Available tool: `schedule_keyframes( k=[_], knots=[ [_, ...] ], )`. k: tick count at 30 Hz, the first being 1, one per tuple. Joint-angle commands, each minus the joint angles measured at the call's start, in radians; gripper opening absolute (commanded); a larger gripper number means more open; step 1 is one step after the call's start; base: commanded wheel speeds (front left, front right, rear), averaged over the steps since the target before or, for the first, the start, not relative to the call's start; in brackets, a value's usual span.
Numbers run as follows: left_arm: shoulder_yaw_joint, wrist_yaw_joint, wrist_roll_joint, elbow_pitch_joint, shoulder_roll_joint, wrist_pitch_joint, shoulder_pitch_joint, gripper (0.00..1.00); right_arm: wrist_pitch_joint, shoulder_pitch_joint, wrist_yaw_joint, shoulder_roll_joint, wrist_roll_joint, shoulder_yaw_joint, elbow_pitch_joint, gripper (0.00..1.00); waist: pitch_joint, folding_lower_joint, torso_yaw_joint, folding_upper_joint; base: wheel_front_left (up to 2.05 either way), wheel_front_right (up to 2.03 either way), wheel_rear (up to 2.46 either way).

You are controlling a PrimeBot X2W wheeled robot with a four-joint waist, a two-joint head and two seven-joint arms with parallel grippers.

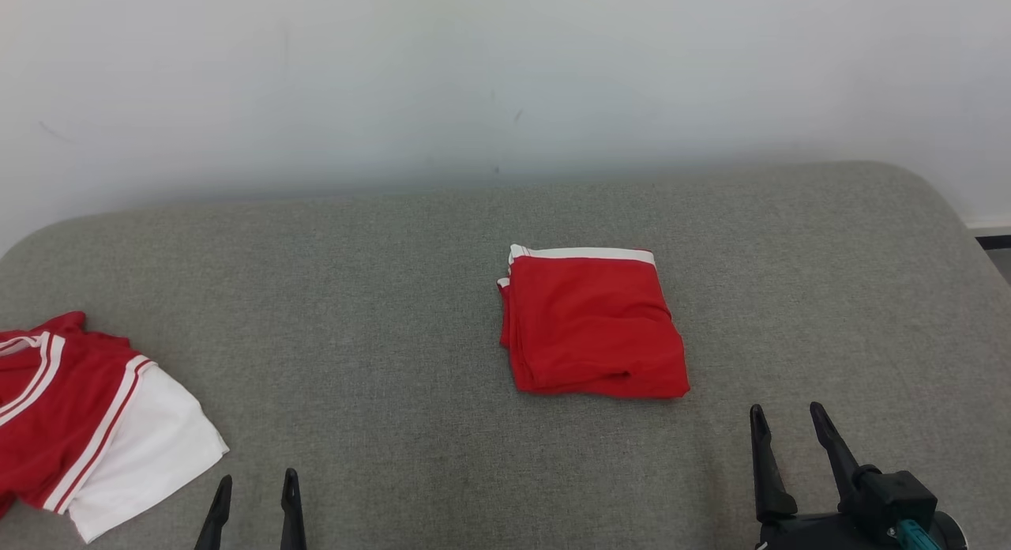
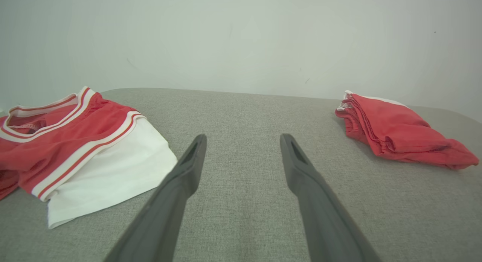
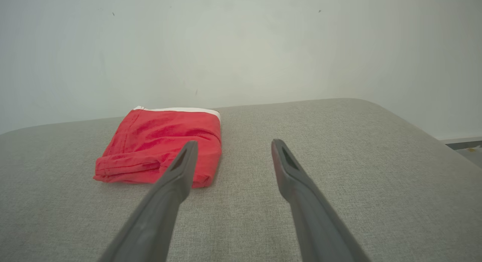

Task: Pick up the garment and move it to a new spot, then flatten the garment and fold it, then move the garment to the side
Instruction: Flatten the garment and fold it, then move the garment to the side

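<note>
Seemingly, most of the task is done. At the far left of the grey table (image 1: 379, 297), a red-and-white jersey (image 1: 79, 423) is seen lying loose and partly rumpled. Just beside it, the left hand (image 1: 258, 476) is held with its two fingers spread wide and nothing between them, well apart from the task's piece. Further right, near the middle of the table, the red garment (image 1: 592, 329) is found folded into a compact, flat square with its white band at the far edge. Picking up, flattening and folding are therefore judged complete, and only the move to the side appears to be left. At the right, the right hand (image 1: 787, 409) is likewise fully parted and empty, near the garment's front right corner but not touching it.
</note>
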Motion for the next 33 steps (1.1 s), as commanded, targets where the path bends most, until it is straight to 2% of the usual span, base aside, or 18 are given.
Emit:
schedule_keyframes(
  k=[1, 13, 17, 18, 22, 27, 30, 33],
  knots=[
    [0.001, -0.003, 0.008, 0.002, -0.001, -0.003, 0.005, 1.0, -0.002, -0.003, -0.002, 0.003, -0.001, 0.002, -0.002, 1.0, 0.001, 0.0, 0.003, 0.0, 0.0, 0.0, 0.0],
    [-0.007, 0.003, 0.003, -0.001, -0.001, -0.003, 0.007, 1.0, 0.008, -0.002, -0.002, 0.003, -0.001, -0.005, -0.014, 1.0, 0.008, 0.0, 0.012, 0.0, 0.0, 0.0, 0.0],
    [-0.009, 0.004, 0.003, -0.005, -0.001, -0.003, -0.001, 1.0, 0.058, -0.031, -0.002, 0.003, -0.002, -0.001, -0.033, 1.0, 0.024, 0.0, 0.015, 0.0, 0.0, 0.0, 0.0],
    [-0.011, 0.005, 0.004, -0.008, -0.001, -0.003, -0.007, 1.0, 0.154, -0.054, -0.002, -0.009, 0.021, 0.025, -0.029, 1.0, 0.036, 0.0, 0.016, 0.0, 0.0, 0.0, 0.0],
    [-0.021, 0.005, 0.005, -0.015, -0.001, -0.003, -0.023, 1.0, 0.411, -0.142, -0.002, -0.074, 0.039, 0.049, -0.063, 1.0, 0.069, 0.0, 0.025, 0.0, 0.0, 0.0, 0.0],
    [-0.046, 0.005, -0.005, -0.022, -0.001, -0.003, -0.047, 1.0, 0.743, -0.281, -0.002, -0.111, 0.061, 0.007, -0.108, 1.0, 0.122, 0.0, 0.056, 0.0, 0.0, 0.0, 0.0],
    [-0.068, 0.006, -0.013, -0.028, 0.0, -0.003, -0.068, 1.0, 0.891, -0.367, -0.002, -0.118, 0.07, -0.02, -0.107, 1.0, 0.16, 0.0, 0.086, 0.0, 0.0, 0.0, 0.0],
    [-0.082, 0.006, -0.019, -0.033, 0.0, -0.003, -0.093, 1.0, 0.989, -0.448, -0.002, -0.117, 0.053, -0.051, -0.077, 1.0, 0.205, 0.0, 0.12, 0.0, 0.0, 0.0, 0.0]
  ],
)
